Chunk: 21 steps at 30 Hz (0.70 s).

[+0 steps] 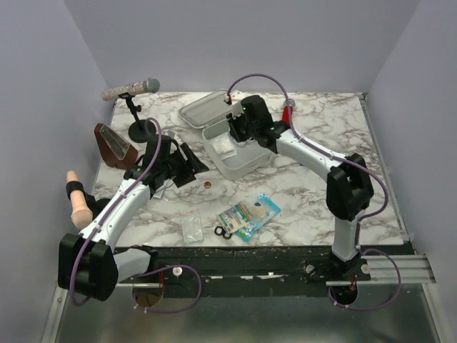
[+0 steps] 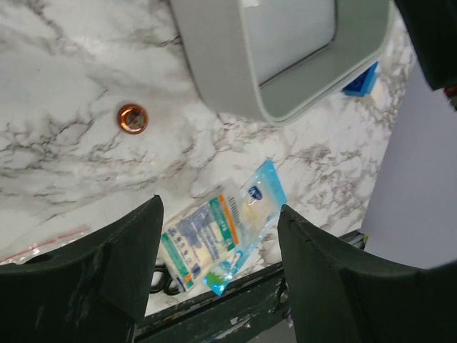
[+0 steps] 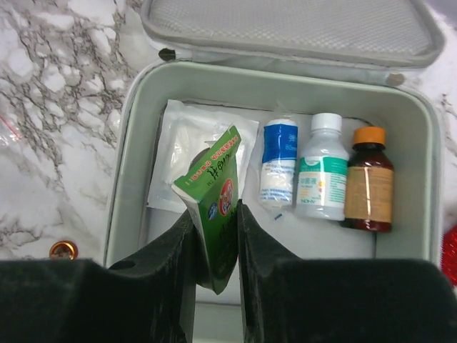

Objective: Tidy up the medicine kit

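The right gripper is clamped on a green sachet, holding it upright by its lower half. The medicine kit lies straight below this gripper, lid thrown open on the far side. Its long axis runs from side to side across the gripper's fingers. Beyond the fingertips and to their right, a wrapped blue-and-white roll and two bottles lie side by side in the kit. A flat white pouch lies under and just left of the sachet. The sachet's bottom end is hidden between the fingers, so it may or may not be touching the kit's floor.

The left gripper stands with its fingers apart and holds nothing. It hangs over the bench with blue-edged packets below it and the kit ahead of it. The right arm is clearly the nearer one, so the next move looks like a short drop into the kit.
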Motion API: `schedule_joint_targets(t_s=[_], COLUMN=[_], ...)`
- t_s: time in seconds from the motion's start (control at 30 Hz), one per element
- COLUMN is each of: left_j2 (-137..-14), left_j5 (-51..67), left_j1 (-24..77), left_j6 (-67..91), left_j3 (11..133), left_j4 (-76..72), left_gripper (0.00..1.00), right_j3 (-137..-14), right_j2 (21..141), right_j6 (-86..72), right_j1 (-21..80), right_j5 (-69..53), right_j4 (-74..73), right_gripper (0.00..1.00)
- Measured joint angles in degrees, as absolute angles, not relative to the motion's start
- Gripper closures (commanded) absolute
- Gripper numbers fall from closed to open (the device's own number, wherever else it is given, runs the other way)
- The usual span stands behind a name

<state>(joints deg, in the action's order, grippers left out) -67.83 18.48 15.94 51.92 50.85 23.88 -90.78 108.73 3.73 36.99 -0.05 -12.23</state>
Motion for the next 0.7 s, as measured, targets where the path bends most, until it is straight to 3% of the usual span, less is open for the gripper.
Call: schedule_joint_targets(t_s=[0.2, 0.7], left_j2=[-64.0, -61.0], left_j5=[16.7, 13.5], left_j1=[15.9, 15.9], left_j6=[51.2, 49.0], left_j3=[42.8, 39.0], left_j4=[23.8, 24.8], left_gripper=[0.27, 0.27], right_j3=[-96.3, -110.5], right_j2=[118.1, 130.1], right_j6=[5.3, 4.9], right_j1=[36.8, 36.0], right_j5=[-2.1, -0.6], right_j4=[-15.4, -20.2], right_gripper=[0.68, 0.56])
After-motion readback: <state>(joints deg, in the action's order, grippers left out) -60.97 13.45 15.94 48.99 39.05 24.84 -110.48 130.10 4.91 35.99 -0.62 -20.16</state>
